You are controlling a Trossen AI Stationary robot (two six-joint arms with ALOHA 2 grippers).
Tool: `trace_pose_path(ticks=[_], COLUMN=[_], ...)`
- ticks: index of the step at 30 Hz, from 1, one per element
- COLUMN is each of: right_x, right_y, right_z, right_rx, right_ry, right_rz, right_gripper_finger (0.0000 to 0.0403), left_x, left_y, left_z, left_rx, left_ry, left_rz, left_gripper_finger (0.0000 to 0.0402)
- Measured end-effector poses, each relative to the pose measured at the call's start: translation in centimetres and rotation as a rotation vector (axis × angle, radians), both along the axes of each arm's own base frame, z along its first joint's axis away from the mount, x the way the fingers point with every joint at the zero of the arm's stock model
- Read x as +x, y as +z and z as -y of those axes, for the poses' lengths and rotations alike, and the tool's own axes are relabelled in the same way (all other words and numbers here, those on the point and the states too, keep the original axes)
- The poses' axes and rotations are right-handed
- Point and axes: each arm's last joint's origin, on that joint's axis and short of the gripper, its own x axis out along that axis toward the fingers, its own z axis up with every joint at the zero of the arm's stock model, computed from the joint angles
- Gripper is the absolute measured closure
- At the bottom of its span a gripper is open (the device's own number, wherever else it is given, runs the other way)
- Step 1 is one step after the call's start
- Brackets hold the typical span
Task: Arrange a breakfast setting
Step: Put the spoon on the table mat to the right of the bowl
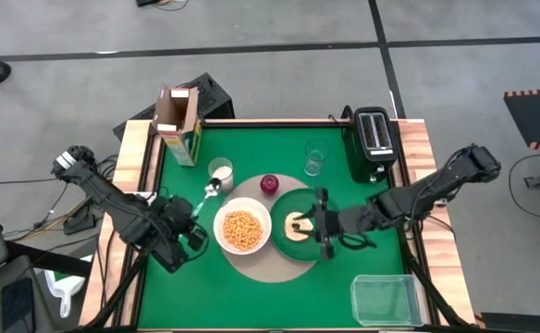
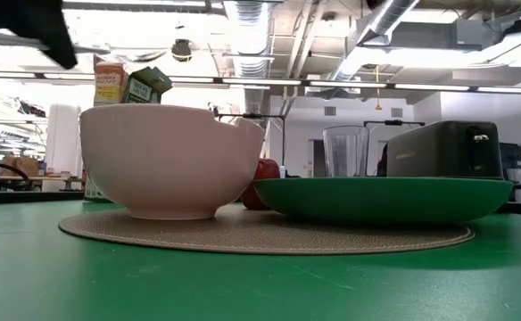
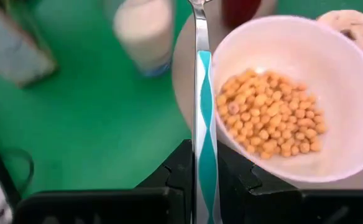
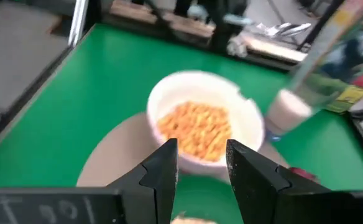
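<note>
The left claw [image 1: 196, 222] pinches one spoon [image 1: 207, 193] by its striped handle, the arm reaching low from the worktop's [image 1: 251, 296] left edge. One white bowl [image 1: 242, 230] of cereal sits on one round tan mat [image 1: 270, 268], beside one dark-green plate [image 1: 284, 205] carrying one bagel [image 1: 298, 225]. The right claw [image 1: 323, 225], fingers spread, hangs over the plate. One red fruit [image 1: 269, 184] lies on the mat; one cereal box [image 1: 179, 125] stands behind.

Bagel [image 4: 191, 219] — cut off, blurred
</note>
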Motion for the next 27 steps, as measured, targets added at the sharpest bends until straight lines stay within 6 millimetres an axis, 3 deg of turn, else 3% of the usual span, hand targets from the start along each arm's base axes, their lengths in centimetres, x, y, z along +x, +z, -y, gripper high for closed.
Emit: trace_pose_path(ticks=[10,17,27], right_x=[0.5,0.3,0.4], right_y=[-4.1,-4.5,-4.3], right_z=[-3.0,-4.1,-4.1], right_rx=[-0.092,-0.093,-0.088], right_ry=[0.111,0.146,0.147], right_rz=[-0.126,-0.125,-0.108], right_gripper_finger=[0.0240,0.0240,0.0240], left_x=[-2.4,-2.7,-2.9], left_y=[-4.7,-8.3,-12.7], left_z=[1.0,0.9,0.3], left_rx=[-0.141,-0.244,-0.323], left_ry=[0.235,0.292,0.302], left_rz=[0.047,0.067,0.205], left_gripper_finger=[0.0371,0.0368,0.0368])
